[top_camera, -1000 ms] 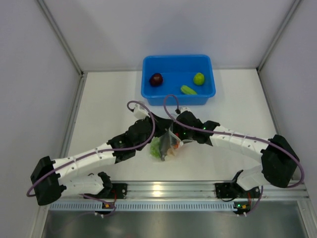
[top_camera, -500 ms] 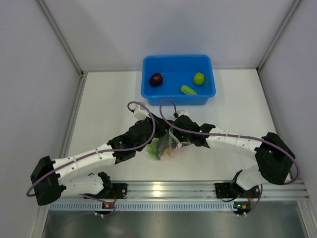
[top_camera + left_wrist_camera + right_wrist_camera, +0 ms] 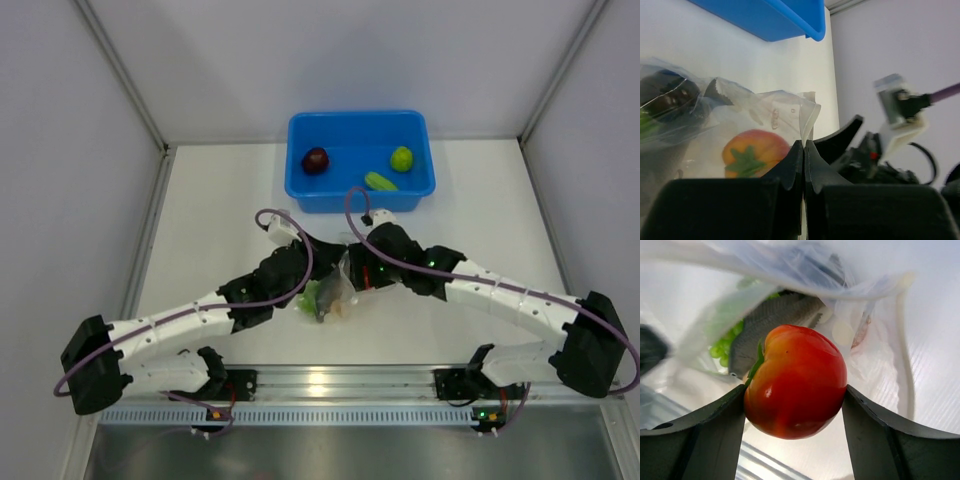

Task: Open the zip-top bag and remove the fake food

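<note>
Three pieces sit in the blue bin [image 3: 300,190]: maroon ball [image 3: 315,159], lime ball [image 3: 401,158], green pod [image 3: 380,181]. The right gripper [image 3: 795,390] clamps the red tomato [image 3: 797,380] at the mouth of the zip-top bag [image 3: 335,295], which lies mid-surface [image 3: 220,220]. The left gripper [image 3: 803,145] has its fingers pinched tight on the bag's edge. The green grapes [image 3: 725,347] and grey-purple piece [image 3: 770,315] inside are left to pull, I'd judge.

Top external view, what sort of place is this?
Probably a robotics lab test cell: a white table boxed in by grey panels, two arms bolted to an aluminium rail, and props only, a blue bin and a zip-top bag of fake food.
</note>
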Available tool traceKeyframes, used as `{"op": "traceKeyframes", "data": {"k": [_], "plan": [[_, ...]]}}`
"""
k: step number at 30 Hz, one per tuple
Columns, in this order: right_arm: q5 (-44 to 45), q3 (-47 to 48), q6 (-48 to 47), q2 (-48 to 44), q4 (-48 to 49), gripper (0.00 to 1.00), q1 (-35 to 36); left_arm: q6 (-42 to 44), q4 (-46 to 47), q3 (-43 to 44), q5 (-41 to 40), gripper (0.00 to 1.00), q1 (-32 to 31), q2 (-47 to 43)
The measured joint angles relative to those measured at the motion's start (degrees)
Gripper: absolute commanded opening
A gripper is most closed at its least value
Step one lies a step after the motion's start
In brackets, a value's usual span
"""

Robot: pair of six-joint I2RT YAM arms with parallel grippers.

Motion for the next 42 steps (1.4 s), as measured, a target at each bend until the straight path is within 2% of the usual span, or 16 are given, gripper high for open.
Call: {"op": "traceKeyframes", "data": {"k": [10, 17, 22, 33, 39, 40, 42], "plan": [[3.82, 12.55, -4.55, -6.75, -6.05, 0.60, -1.53, -0.02, 0.17, -3.04, -1.73, 0.00, -0.02, -1.46], [4.76, 20.52, -8.57, -4.37, -8.22, 0.59, -12.00, -0.02, -0.09, -4.92, -3.26, 0.00, 0.00, -4.46], [5.25, 27.08, -10.71, 3.85, -8.09, 0.57, -19.85, -0.02, -0.55, -5.38, -4.42, 0.00, -0.02, -6.82], [7.89, 49.62, -16.09, 34.80, -7.48, 0.61, -28.15, 1.79, -5.07, -5.07, -5.60, 0.00, 0.00, -12.70], [8.63, 55.91, -18.73, 45.57, -7.93, 0.81, -28.79, 4.72, -10.23, -2.12, -6.23, 0.00, 0.00, -12.61], [8.61, 56.41, -19.19, 46.53, -8.02, 0.99, -28.79, 5.11, -10.45, -1.90, -6.21, 0.00, 0.00, -12.61], [8.52, 56.65, -20.09, 47.08, -8.31, 0.99, -28.83, 6.05, -11.08, -1.62, -6.19, 0.00, 0.00, -12.61]]}}
